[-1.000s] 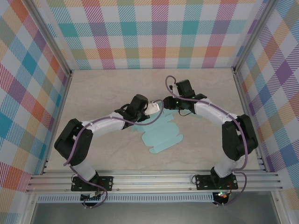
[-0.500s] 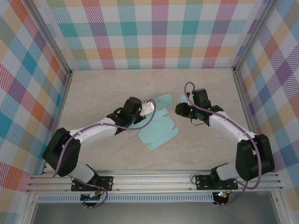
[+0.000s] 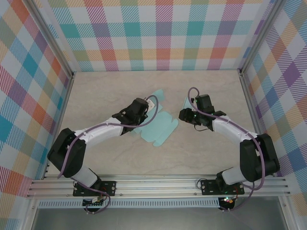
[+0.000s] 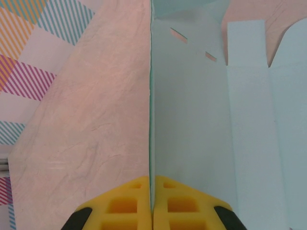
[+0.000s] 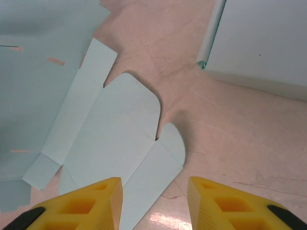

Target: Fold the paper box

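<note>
The box [image 3: 160,127] is an unfolded pale teal blank on the table [image 3: 105,91]. It sits about midway between left and right, between the two grippers. Its near-right part lies flat. Its far-left part is lifted off the table and rises beside the left gripper [image 3: 147,108].

In the left wrist view, one panel of the box [image 4: 192,120] is seen edge-on as a thin line running away from the left gripper [image 4: 152,184]. The yellow fingers [image 4: 120,206] are pressed together on that edge and clamp it. The rest of the sheet spreads to the right, with two small slots near its far end and a fold line between panels. Bare table [image 4: 96,120] lies left of the clamped edge.

The right gripper [image 3: 183,114] sits just right of the box and points left toward it. In the right wrist view its fingers [image 5: 86,201] stand apart with nothing between them. The right gripper [image 5: 154,184] hangs over the rounded flaps of the box [image 5: 110,129]. I cannot tell whether it touches the paper. Bare table [image 5: 230,134] shows to the right of the flaps. A pale panel [image 5: 259,43] with a curled teal edge fills the far right corner of that view. Whether it belongs to the box I cannot tell.

Plaid walls [image 3: 163,33] close in the table on the left, far and right sides.
</note>
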